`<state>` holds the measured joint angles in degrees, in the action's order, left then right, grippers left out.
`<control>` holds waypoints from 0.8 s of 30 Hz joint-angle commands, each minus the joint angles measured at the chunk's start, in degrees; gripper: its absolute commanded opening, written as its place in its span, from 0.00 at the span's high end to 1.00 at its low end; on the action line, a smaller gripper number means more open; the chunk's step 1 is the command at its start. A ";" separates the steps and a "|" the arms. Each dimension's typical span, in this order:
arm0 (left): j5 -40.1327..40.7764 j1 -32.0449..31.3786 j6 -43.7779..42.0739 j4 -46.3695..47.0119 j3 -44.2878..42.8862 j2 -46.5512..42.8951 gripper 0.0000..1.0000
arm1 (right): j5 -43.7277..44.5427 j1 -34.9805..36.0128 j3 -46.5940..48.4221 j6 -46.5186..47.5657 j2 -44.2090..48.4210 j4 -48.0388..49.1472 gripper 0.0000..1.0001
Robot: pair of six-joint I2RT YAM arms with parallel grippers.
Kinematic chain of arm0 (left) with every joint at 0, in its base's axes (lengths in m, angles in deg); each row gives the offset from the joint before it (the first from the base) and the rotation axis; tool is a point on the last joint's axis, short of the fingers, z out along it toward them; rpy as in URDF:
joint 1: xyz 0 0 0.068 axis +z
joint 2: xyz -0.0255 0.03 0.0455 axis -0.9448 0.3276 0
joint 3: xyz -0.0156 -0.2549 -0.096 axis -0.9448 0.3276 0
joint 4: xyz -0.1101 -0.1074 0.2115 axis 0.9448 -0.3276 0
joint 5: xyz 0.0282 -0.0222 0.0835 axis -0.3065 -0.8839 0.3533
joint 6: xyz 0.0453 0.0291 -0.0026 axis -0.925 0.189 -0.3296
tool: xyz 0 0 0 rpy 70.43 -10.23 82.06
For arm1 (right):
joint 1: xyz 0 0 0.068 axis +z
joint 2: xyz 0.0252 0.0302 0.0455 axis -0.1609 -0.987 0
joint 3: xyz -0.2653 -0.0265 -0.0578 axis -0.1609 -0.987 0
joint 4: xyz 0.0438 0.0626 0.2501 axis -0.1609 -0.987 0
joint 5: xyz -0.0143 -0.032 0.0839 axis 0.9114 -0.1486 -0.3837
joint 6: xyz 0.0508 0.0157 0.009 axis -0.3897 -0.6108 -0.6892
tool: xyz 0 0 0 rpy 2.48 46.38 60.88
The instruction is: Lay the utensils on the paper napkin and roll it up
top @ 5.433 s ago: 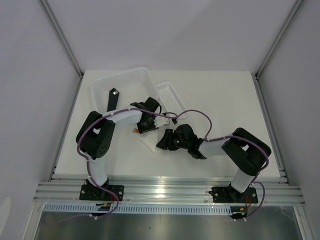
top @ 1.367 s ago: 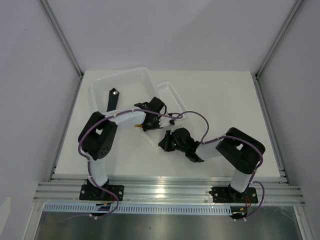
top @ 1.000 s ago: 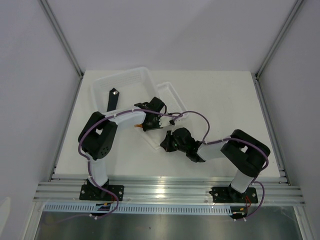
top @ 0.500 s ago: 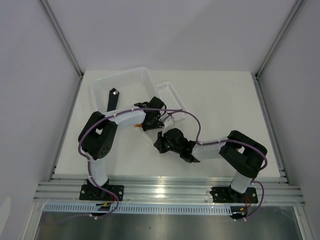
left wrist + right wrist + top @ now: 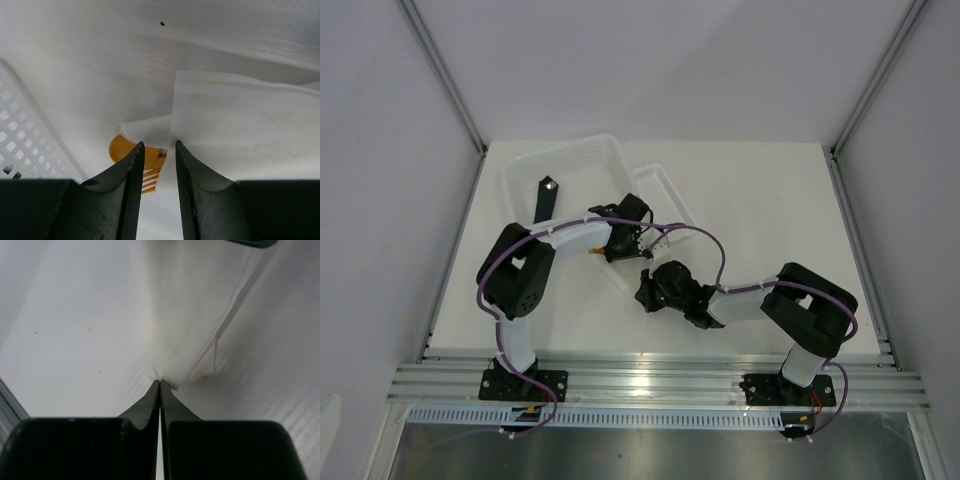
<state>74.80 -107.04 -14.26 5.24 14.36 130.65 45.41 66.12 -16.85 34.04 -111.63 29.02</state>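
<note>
The paper napkin [image 5: 240,120] lies folded on the table, one corner draped over the orange utensils. A round spoon bowl [image 5: 120,148] and fork tines [image 5: 148,181] stick out from under its edge. My left gripper [image 5: 157,146] [image 5: 618,248] stands over that edge, jaws a narrow gap apart, with the napkin's fold and the orange fork tines showing in the gap. My right gripper [image 5: 160,381] [image 5: 644,291] is shut on a pinch of napkin [image 5: 185,315], which puckers at its tips. An orange tip [image 5: 592,250] shows beside the left gripper from above.
A large white tray [image 5: 520,178] holds a black bar with a white dot [image 5: 545,195] at the back left; its perforated wall [image 5: 25,130] is close to my left fingers. A smaller white tray [image 5: 672,192] stands behind both grippers.
My right gripper has closed and turned, staying almost in place. The left gripper has stayed over the utensils.
</note>
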 commanded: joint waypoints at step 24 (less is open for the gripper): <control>-0.95 -0.14 -0.13 -0.88 -0.16 1.95 0.65 | -2.45 -4.12 8.29 0.43 -2.35 -3.60 1.00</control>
<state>74.80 -106.91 -13.80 5.39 14.29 130.72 43.72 63.91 -9.42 35.17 -111.37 24.34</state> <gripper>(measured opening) 0.351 0.003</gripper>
